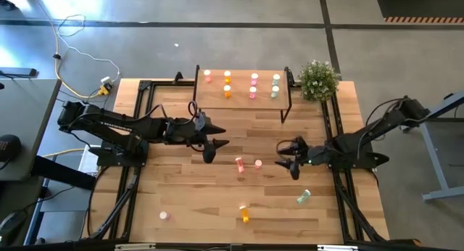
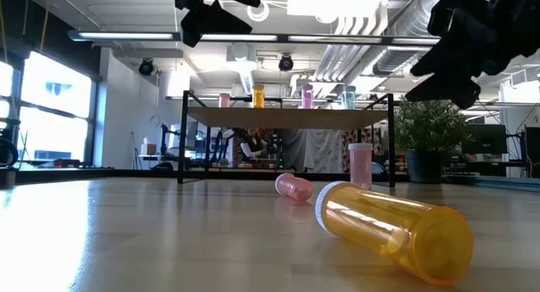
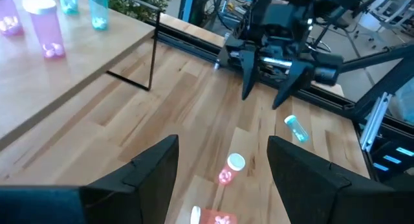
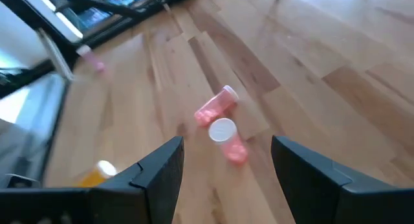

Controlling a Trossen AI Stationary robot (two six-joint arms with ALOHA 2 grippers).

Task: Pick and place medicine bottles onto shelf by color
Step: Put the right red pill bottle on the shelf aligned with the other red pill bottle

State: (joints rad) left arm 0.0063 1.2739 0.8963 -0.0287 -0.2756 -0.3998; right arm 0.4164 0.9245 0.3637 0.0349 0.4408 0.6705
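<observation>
both grippers, left and right, hover with jaws released and empty over two pink bottles on the tabletop.

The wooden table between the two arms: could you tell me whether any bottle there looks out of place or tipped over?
Yes. A translucent pink pill bottle lies on its side beside an upright pink one. An orange translucent bottle and a pale teal bottle also lie tipped, nearer the table's front edge.

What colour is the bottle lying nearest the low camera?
Orange, with a light cap: the lying bottle, clearest in the low view.
</observation>
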